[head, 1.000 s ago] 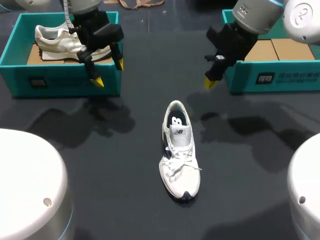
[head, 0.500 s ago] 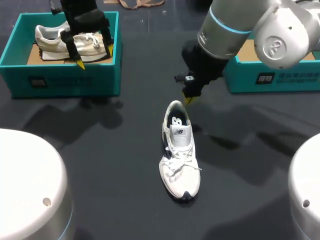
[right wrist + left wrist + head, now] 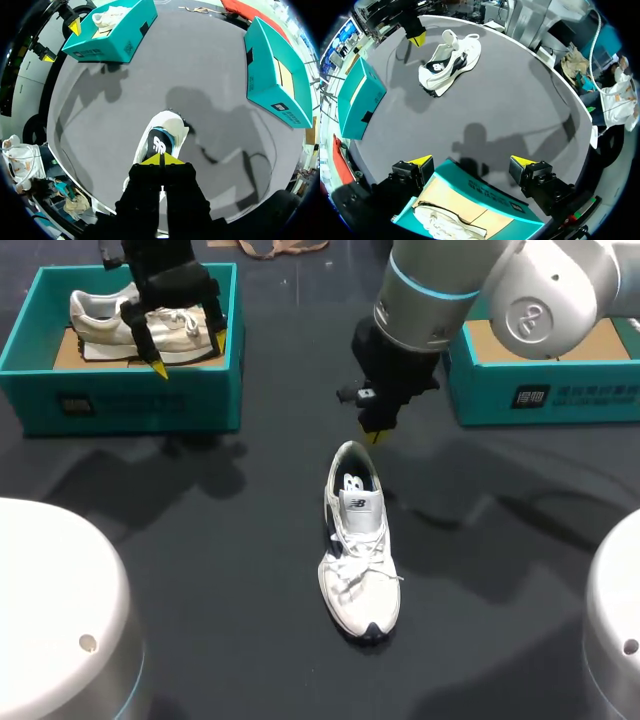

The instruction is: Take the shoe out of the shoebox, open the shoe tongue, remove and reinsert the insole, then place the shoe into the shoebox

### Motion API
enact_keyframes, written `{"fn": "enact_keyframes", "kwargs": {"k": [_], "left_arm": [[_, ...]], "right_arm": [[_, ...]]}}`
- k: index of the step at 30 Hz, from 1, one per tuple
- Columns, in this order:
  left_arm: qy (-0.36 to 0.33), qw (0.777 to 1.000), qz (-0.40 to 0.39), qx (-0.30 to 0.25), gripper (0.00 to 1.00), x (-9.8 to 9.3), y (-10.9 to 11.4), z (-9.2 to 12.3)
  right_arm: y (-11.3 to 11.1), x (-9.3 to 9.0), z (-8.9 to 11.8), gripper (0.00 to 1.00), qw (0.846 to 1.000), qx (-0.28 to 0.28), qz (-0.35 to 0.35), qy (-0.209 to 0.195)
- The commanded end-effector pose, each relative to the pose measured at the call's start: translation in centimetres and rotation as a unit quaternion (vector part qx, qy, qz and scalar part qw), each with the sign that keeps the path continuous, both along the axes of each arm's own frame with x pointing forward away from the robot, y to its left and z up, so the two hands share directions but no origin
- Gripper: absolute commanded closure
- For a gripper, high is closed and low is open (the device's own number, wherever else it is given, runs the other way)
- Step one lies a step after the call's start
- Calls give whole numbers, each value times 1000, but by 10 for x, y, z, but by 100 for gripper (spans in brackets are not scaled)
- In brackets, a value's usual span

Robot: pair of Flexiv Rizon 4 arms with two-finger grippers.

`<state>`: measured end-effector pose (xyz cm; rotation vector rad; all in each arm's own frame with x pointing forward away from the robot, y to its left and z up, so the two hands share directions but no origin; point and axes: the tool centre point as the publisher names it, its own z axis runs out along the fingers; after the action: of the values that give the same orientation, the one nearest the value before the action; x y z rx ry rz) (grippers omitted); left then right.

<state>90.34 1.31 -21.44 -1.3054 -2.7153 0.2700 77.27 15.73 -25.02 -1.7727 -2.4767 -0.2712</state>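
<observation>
White with dark trim, the shoe [image 3: 358, 550] lies on the dark bench [image 3: 250, 540], out of both shoeboxes. The right gripper [image 3: 374, 436], fingers pressed together and empty, hangs just over its heel. The left gripper [image 3: 188, 354] hovers spread open above the left shoebox [image 3: 120, 405], which holds a second shoe [image 3: 100, 315].

Right arm [image 3: 450, 290]: rounded silver-grey casing with a light-blue ring and a round marked end cap. Right gripper [image 3: 373, 436] and left gripper [image 3: 188, 355]: black, blocky, with pointed bright yellow tips.
</observation>
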Motion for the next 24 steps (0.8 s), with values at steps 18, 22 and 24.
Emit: {"fn": "enact_keyframes", "kwargs": {"k": [18,22,24], "left_arm": [[15,1000,11,3,0,21,5,-7],[19,1000,14,-3,0,25,9,-9],[18,1000,14,-3,0,26,10,-10]], "right_arm": [[34,-2,-10,100,996,-83,-18,-11],[41,3,-20,100,993,-120,-18,-10],[41,3,-25,100,992,-123,-16,-16]]}}
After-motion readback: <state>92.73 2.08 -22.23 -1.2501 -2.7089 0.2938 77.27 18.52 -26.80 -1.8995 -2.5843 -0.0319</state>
